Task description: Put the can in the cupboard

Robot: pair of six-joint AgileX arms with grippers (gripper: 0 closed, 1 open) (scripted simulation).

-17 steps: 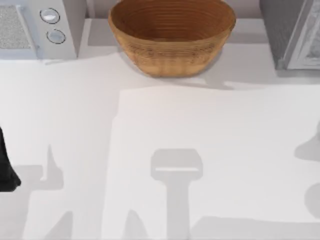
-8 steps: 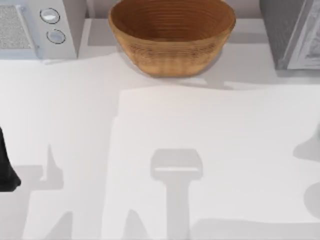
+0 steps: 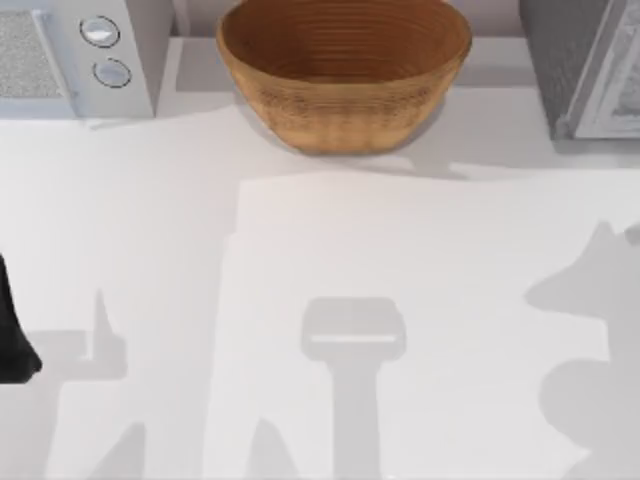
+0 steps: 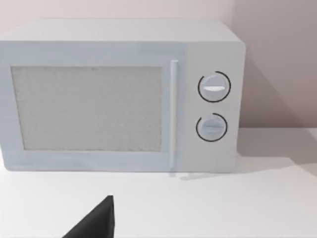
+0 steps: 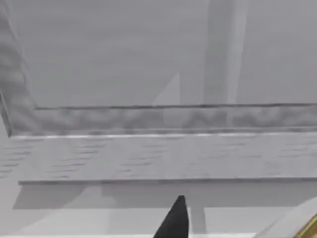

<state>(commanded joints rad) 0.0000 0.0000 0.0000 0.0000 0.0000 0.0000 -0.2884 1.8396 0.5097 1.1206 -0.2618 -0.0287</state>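
Right claw (image 5: 173, 220) faces the cupboard (image 5: 163, 99) up close; whether it's clenched, I cannot tell. The can isn't visible, so I cannot place it. Best approach: go in level, slowly. Left arm (image 3: 12, 330) sits parked at the counter's (image 3: 300, 240) left edge.

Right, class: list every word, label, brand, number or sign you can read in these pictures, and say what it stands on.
There is no readable text.
Microwave: its two dials carry only plain marks, with no numbers or words.
Basket: no label.
Cupboard: no writing.
Table: only shadows.
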